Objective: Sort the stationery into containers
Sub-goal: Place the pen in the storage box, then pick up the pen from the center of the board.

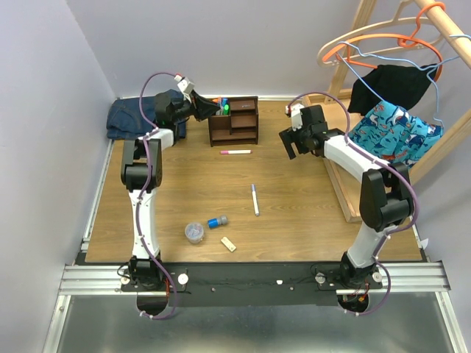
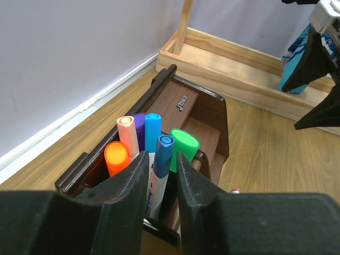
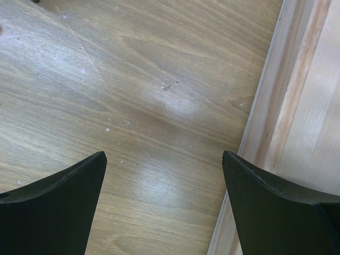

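Wood table (image 1: pixel 309 213): left end effector (image 2: pixel 161 162) releases blue-capped marker (image 2: pixel 164 144); right end effector (image 3: pixel 163 155) spread, empty.

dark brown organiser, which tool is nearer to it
Left. The left tool is right at the organiser, letting go of a blue-capped marker in its pen section; the right tool hangs open over the table to its right.

A folded dark blue cloth (image 1: pixel 131 118) lies in the far left corner of the wooden table (image 1: pixel 294 213). Along the right edge stands a light-wood tray (image 1: pixel 343 187). Above it, an orange hanger (image 1: pixel 346 45), a black garment (image 1: pixel 394 84) and a blue patterned fabric (image 1: pixel 394 134) hang from a wooden rack (image 1: pixel 436 10).
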### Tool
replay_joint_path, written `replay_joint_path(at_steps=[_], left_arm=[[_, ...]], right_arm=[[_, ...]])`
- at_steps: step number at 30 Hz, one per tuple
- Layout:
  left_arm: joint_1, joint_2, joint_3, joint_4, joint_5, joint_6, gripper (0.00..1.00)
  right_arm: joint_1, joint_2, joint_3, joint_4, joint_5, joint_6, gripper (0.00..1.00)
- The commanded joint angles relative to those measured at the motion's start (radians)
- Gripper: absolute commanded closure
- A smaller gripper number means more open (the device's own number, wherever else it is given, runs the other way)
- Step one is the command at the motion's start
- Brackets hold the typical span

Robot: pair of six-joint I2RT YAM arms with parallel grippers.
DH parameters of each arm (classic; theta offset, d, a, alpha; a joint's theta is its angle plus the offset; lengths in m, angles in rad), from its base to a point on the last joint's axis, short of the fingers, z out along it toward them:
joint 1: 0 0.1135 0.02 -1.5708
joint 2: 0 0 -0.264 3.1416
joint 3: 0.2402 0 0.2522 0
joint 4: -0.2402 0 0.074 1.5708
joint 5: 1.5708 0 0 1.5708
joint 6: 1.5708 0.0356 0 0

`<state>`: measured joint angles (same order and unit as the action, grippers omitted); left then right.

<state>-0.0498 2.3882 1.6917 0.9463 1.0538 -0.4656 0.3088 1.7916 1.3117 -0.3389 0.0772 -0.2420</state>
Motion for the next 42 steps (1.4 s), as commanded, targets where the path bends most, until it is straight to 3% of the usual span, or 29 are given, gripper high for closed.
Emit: replay_joint_path(at_steps=[1,7,8,10,11,12,15,16,19,21,22,29,37,42], left_arm=[[0.005,-0.119,-0.012,0.034,0.018,0.021,0.59],[0.001,-0.286,0.016,-0.151,0.083,0.125,0.50],[-0.002,-0.311,0.020,-0.209,0.100,0.218,0.49],[-0.024,-0.386,0.029,-0.479,0.132,0.347,0.48],[-0.033,-0.409,0.055,-0.617,0.126,0.513,0.47],[-0.071,-0.453,0.069,-0.920,0.083,0.633,0.46],[-0.163,-0.541,0.069,-1.392,-0.085,0.919,0.46],[-0.235,-0.561,0.056,-1.446,-0.204,0.917,0.46],[-0.323,-0.624,-0.033,-1.523,-0.358,0.751,0.48],[-0.361,-0.639,-0.081,-1.531,-0.405,0.636,0.49],[-0.361,-0.653,-0.098,-1.525,-0.414,0.511,0.49],[-0.228,-0.834,-0.390,-1.290,-0.639,0.274,0.46],[-0.035,-1.021,-0.553,-1.273,-0.804,0.340,0.43],[0.013,-1.116,-0.670,-1.276,-0.868,0.393,0.42]], right_arm=[[0.009,-0.023,0.000,0.005,0.010,-0.010,0.03],[0.010,-0.075,-0.040,0.021,-0.011,0.004,0.03],[0.009,-0.083,-0.046,0.024,-0.016,0.009,0.03],[0.010,-0.101,-0.067,0.038,-0.020,0.013,0.03],[0.009,-0.125,-0.075,0.044,-0.020,0.015,0.03],[0.010,-0.135,-0.086,0.049,-0.017,0.015,0.03],[0.009,-0.193,-0.126,0.057,-0.008,0.050,0.02],[0.009,-0.205,-0.135,0.055,-0.010,0.067,0.02],[0.009,-0.250,-0.164,0.023,-0.020,0.167,0.03],[0.009,-0.264,-0.151,-0.024,-0.106,0.239,0.09],[0.015,-0.262,-0.141,-0.053,-0.144,0.281,0.11],[0.153,-0.149,-0.029,-0.152,-0.228,0.473,0.14],[0.220,-0.026,-0.039,-0.229,-0.257,0.581,0.18],[0.289,0.075,0.001,-0.229,-0.261,0.590,0.18]])
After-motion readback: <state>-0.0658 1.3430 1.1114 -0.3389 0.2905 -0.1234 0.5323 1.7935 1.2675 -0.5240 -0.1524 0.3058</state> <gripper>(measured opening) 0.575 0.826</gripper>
